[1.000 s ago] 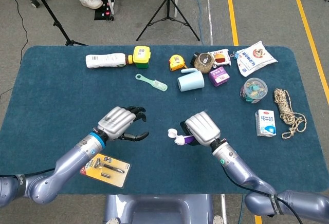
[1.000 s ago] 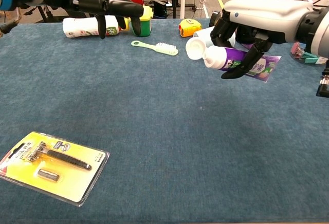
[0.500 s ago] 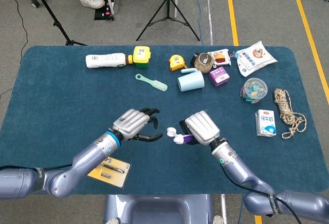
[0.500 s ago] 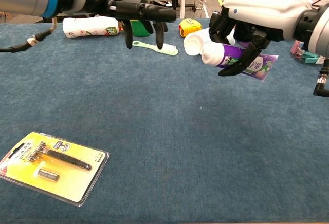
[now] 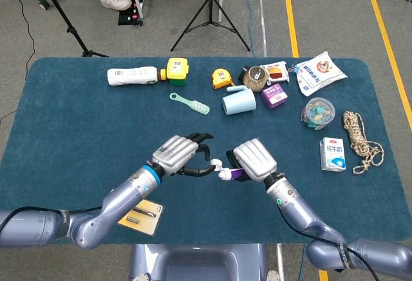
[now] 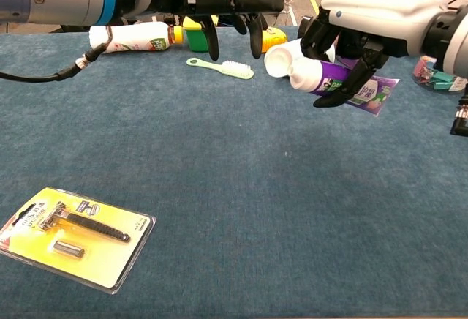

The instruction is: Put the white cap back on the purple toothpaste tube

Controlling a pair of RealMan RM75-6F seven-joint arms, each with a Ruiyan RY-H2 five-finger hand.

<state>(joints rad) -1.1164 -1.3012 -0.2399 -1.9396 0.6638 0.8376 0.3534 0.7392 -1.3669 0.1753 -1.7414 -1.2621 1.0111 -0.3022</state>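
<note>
Since a second ago your left hand [image 5: 181,154] has travelled rightward over the dark blue cloth-covered table [image 5: 64,126] and now sits just beside the nozzle end of the tube, fingers spread apart and holding nothing, their dark tips close to the cap; the right hand has barely shifted. Your right hand [image 5: 255,160] is wrapped around the purple toothpaste tube [image 6: 344,85], holding it clear of the table near the middle of the front edge, tilted with its white shoulder pointing left toward the other hand. By the look of it you are at the closing step: the round white flip cap [image 6: 279,61] hangs open beside the nozzle, apparently attached on its hinge, though the hinge itself is hidden. The next move calls for one left fingertip to push that cap over the nozzle while the right grip keeps the tube from twisting. The tube looks soft and partly flattened at its tail, so press gently. The yellow carded razor pack [image 6: 72,235] lies near the front left corner, well apart.
</note>
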